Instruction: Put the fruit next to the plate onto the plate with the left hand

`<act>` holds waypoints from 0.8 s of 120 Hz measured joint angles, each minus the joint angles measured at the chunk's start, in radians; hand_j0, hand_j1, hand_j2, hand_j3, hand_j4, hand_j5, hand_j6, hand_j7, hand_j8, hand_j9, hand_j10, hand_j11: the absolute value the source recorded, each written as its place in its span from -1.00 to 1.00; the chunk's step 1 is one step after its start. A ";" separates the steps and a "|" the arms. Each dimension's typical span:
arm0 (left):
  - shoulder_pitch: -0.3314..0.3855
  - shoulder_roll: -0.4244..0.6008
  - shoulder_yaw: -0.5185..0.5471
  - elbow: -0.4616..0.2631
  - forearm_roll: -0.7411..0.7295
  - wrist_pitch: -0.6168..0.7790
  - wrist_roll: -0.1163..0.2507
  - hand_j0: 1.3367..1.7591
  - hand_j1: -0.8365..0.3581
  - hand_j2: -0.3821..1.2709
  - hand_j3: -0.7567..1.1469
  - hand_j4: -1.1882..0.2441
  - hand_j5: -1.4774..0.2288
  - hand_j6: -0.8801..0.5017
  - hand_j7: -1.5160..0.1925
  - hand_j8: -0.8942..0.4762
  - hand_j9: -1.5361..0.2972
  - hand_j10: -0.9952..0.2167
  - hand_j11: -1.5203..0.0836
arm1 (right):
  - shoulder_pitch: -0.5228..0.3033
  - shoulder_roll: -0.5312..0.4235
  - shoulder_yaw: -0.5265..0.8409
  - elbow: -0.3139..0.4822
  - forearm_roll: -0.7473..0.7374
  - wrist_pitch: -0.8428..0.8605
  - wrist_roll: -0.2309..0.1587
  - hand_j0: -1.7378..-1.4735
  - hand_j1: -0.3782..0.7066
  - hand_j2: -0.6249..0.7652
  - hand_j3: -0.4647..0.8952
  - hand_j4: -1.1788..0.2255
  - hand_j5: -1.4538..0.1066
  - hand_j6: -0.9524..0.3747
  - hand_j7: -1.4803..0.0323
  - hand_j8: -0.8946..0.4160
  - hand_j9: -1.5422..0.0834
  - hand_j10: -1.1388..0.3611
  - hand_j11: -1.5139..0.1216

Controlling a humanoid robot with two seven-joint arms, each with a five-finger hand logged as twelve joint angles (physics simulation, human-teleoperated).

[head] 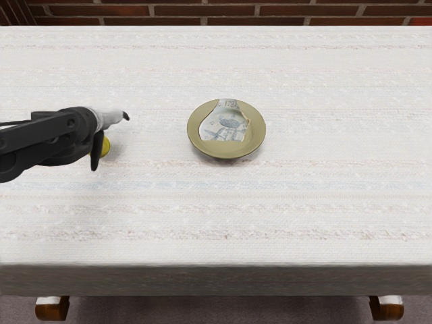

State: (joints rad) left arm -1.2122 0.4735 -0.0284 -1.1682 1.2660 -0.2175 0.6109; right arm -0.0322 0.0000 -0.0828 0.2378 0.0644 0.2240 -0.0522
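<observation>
An olive-rimmed plate (226, 129) with a pale patterned centre sits near the middle of the table. Well to its left lies a small yellow fruit (106, 146), mostly covered by my left hand (101, 138). The left arm enters from the left edge, dark and bulky. One finger points right toward the plate and another hangs down in front of the fruit. Whether the fingers touch or hold the fruit cannot be told. The right arm does not show.
The table (304, 202) wears a pale striped cloth and ends at a front edge low in the picture. A brick wall (223, 10) runs along the far side. Wooden table feet (51, 308) show below.
</observation>
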 joint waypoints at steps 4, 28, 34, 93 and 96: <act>0.005 0.000 0.001 0.000 0.001 0.001 0.000 0.52 0.73 -0.50 -0.20 0.47 0.54 0.08 0.58 0.11 0.49 0.42 0.69 | 0.000 0.000 0.000 0.000 0.000 0.000 0.000 -0.40 -0.92 -0.10 -0.32 0.66 0.84 0.42 0.94 0.35 0.88 0.50 0.83; 0.004 0.020 0.002 -0.014 0.003 0.004 0.000 0.52 0.56 -0.48 -0.20 0.36 0.41 -0.04 0.45 -0.01 0.37 0.29 0.55 | 0.000 0.000 0.000 0.000 0.000 0.000 0.000 -0.40 -0.92 -0.10 -0.32 0.66 0.84 0.42 0.94 0.35 0.88 0.50 0.83; 0.007 0.022 0.002 -0.020 0.010 0.006 0.000 0.52 0.52 -0.48 -0.20 0.33 0.38 -0.07 0.42 -0.04 0.35 0.26 0.52 | 0.000 0.000 0.000 0.000 0.000 0.000 0.000 -0.40 -0.92 -0.10 -0.32 0.66 0.84 0.42 0.94 0.35 0.88 0.50 0.83; 0.060 0.019 0.018 -0.021 0.112 0.121 0.000 0.52 0.39 -0.46 -0.20 0.24 0.28 -0.16 0.32 -0.13 0.26 0.15 0.42 | 0.000 0.000 0.000 0.000 0.000 0.000 0.000 -0.40 -0.92 -0.10 -0.32 0.66 0.84 0.42 0.94 0.35 0.88 0.50 0.83; 0.063 0.019 0.018 -0.020 0.115 0.123 0.000 0.52 0.39 -0.46 -0.20 0.24 0.28 -0.16 0.32 -0.14 0.25 0.15 0.41 | 0.000 0.000 0.000 0.000 0.000 0.000 0.000 -0.40 -0.92 -0.10 -0.32 0.66 0.84 0.42 0.94 0.35 0.88 0.50 0.83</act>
State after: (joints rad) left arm -1.1487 0.4924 -0.0108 -1.1886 1.3806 -0.0948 0.6109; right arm -0.0322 0.0000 -0.0828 0.2378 0.0644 0.2240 -0.0522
